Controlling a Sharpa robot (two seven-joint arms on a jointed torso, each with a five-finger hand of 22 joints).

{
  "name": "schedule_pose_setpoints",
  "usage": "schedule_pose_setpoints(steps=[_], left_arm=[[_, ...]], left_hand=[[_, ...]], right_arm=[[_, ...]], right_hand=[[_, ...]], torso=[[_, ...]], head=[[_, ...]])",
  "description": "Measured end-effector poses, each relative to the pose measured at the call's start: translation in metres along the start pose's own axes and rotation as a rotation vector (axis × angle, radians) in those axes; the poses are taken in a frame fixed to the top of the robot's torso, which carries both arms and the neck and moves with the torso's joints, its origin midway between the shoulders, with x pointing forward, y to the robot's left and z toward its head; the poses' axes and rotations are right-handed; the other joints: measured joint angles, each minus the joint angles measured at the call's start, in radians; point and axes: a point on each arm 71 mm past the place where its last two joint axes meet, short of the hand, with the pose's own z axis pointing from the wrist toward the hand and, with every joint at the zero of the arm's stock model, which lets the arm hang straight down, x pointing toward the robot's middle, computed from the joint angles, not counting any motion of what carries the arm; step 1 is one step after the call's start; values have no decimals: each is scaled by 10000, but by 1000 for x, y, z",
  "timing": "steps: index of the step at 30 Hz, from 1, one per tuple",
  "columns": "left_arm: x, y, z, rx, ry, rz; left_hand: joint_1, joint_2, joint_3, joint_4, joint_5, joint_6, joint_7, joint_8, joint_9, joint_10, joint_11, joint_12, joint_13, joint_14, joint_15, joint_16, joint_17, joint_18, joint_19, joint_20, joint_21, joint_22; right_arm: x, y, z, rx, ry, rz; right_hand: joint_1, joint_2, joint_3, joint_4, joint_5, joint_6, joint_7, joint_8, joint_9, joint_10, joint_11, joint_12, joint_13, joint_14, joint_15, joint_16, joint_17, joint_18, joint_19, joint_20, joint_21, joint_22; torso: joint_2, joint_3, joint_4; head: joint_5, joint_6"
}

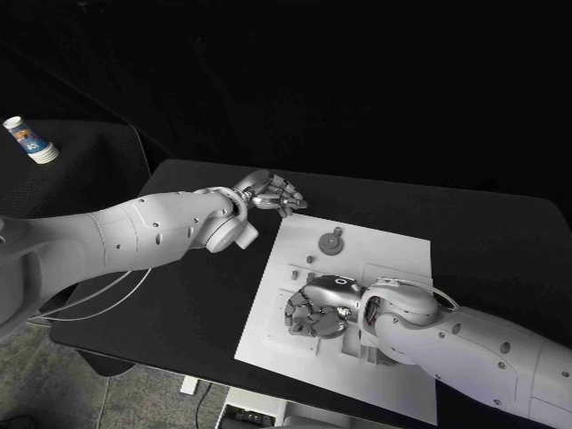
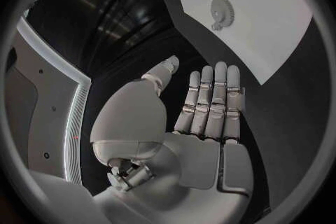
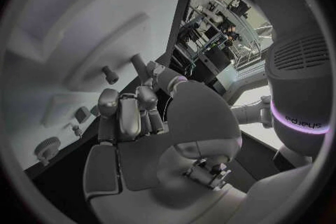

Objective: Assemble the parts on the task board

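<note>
Right robot hand (image 1: 315,315) curls on the board (image 1: 402,246), grasp indeterminate; left robot hand (image 1: 271,193) released. Gear (image 1: 330,242): light, rigid; pinch its rim.

The white task board (image 1: 390,357) is being carried by the black bench (image 1: 505,232), lying slantwise across its middle. A grey gear (image 1: 329,242) is being shown flat on the board's far part, with smaller parts, too small to be told apart, lying near it. The left robot hand (image 1: 272,194) is being held just beside the board's far corner, over the bench, fingers apart and nothing in them. The right robot hand (image 1: 318,308) is being held low over the board's middle, fingers curled downward; whether anything is being gripped cannot be told. A small stack of paper cups (image 1: 31,141) is standing on a dark surface at the far left, well apart from the board.
</note>
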Motion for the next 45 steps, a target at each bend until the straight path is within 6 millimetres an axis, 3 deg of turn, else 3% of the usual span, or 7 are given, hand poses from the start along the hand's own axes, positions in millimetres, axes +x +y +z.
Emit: schedule_pose_setpoints(steps=[3, 11, 14, 18, 27, 36, 45], left_arm=[[0, 0, 0, 0, 1, 0], [0, 0, 0, 2, 4, -1], [0, 0, 0, 1, 4, -1], [0, 0, 0, -2, 6, -1], [0, 0, 0, -7, 8, -1], [0, 0, 0, -8, 28, -3], [0, 0, 0, -15, 40, -1]], left_hand=[[0, 0, 0, 0, 0, 0, 0, 0, 0, 0, 0, 0, 0, 0, 0, 0, 0, 0, 0, 0, 0, 0], [0, 0, 0, 0, 0, 0, 0, 0, 0, 0, 0, 0, 0, 0, 0, 0, 1, -1, 0, 0, 0, -1], [0, 0, 0, 0, 0, 0, 0, 0, 0, 0, 0, 0, 0, 0, 0, 0, 1, -1, 0, 0, -38, -1], [0, 0, 0, 0, 0, 0, 0, 0, 0, 0, 0, 0, 0, 0, 0, 0, 1, -1, 0, 0, -38, -1], [0, 0, 0, 0, 0, 0, 0, 0, 0, 0, 0, -38, 0, 0, 0, 0, -8, 0, 0, 0, -38, -2], [0, 0, 0, 0, 0, 0, 0, 0, 0, 0, 0, -38, 0, 0, -1, -38, -7, -1, 0, 0, -38, -3], [0, 0, 1, 0, 0, 0, 0, 0, 0, 0, 0, -38, 0, 0, -1, -38, -6, -1, 0, 0, -38, -3]], right_arm=[[1, 1, 1, -27, 17, 0], [1, 2, 1, -44, 43, -15], [1, 2, 1, -41, 45, -22], [1, 3, 1, -42, 44, -27], [1, 4, 2, -40, 43, -32], [0, 4, 1, -5, -95, -8], [-2, 5, -1, 5, -406, 81]], right_hand=[[0, 0, 0, 0, 0, 241, -180, 138, 76, 0, 0, 0, 0, -16, -15, 0, 0, 3, 0, 0, 0, -1], [-17, 19, 19, -19, 1, 354, -105, 221, 225, -1, 1, 0, 1, -35, 5, 0, -11, 3, 0, 0, 0, 2], [-14, 8, 11, -44, 0, 290, 66, 50, 185, -91, 17, 0, 1, -145, 34, 0, -69, 3, 0, 0, 0, 20], [-47, -240, -16, -71, 2, 290, 267, -44, 117, -127, 53, 0, 1, -259, 16, 0, -170, 3, 0, 0, 0, 30], [-62, -414, -42, -97, 3, 252, 396, -157, 80, -127, 53, 0, 1, -371, 52, 0, -249, -1, 0, 0, 0, 43], [-250, -911, -350, -65, 3, -7, 657, -762, -149, -307, 88, 0, 2, -725, 54, 1, -468, 37, -26, 24, -1, 72], [-303, -1043, -581, -81, 3, -708, 476, -1146, -354, -398, 106, 0, 2, -813, 69, 2, -467, 68, -90, 14, -8, 83]], torso=[[0, 0, 0], [0, 0, 0], [0, 0, 0], [0, 0, 5], [0, 0, 6], [0, 0, 6], [0, -2, 6]], head=[[1, 0], [-9, 10], [-12, -2], [-13, -10], [-19, -15], [-30, -23], [-50, -20]])
